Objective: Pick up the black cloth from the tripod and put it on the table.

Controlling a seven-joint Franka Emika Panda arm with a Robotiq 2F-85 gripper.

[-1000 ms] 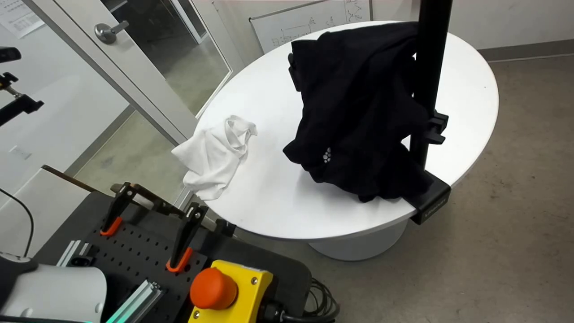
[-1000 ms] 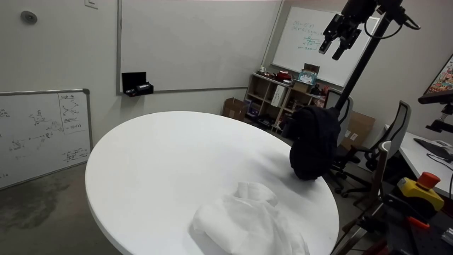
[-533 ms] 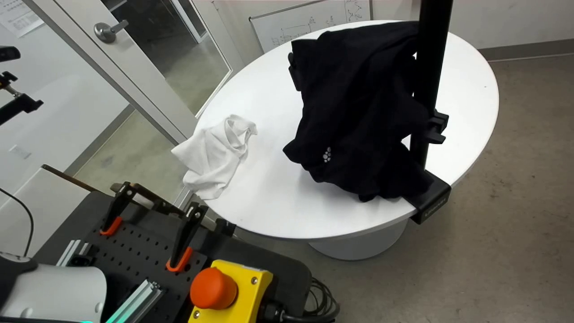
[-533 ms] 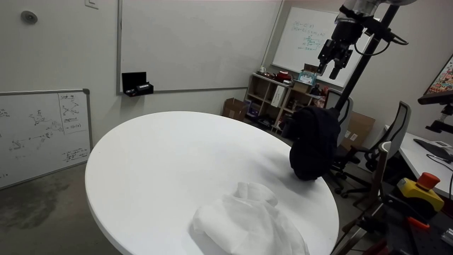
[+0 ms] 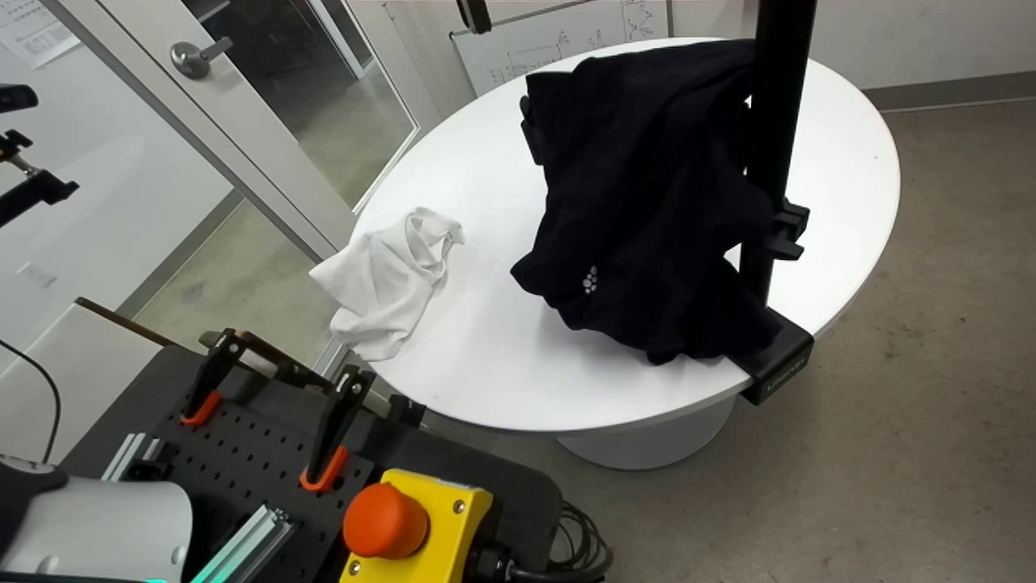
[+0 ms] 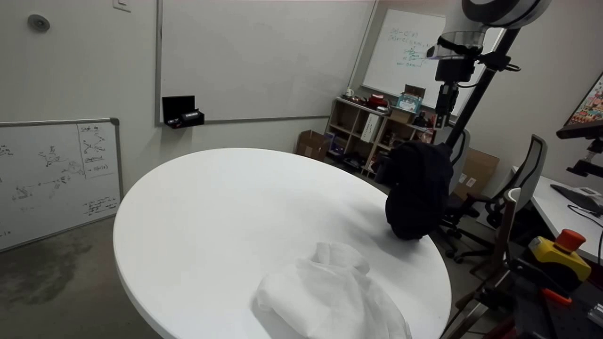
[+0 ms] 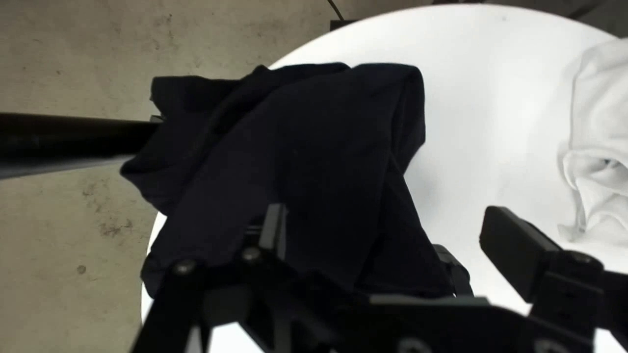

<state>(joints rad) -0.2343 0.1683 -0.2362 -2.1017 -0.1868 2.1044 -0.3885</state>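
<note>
White table [image 7: 490, 83], black cloth [image 7: 314, 147], gripper [image 7: 386, 228] visibly spread apart only in the wrist view.

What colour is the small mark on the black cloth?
The mark on the black cloth is pale grey; it shows best in an exterior view.

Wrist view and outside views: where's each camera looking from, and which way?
Wrist view: on the wrist, looking down past the open tool at the black cloth.
An exterior view: high, facing down at the table; robot base probably shows.
An exterior view: near the white cloth, facing a whiteboard; arm and tool show.
Both exterior views share table and black cloth.
</note>
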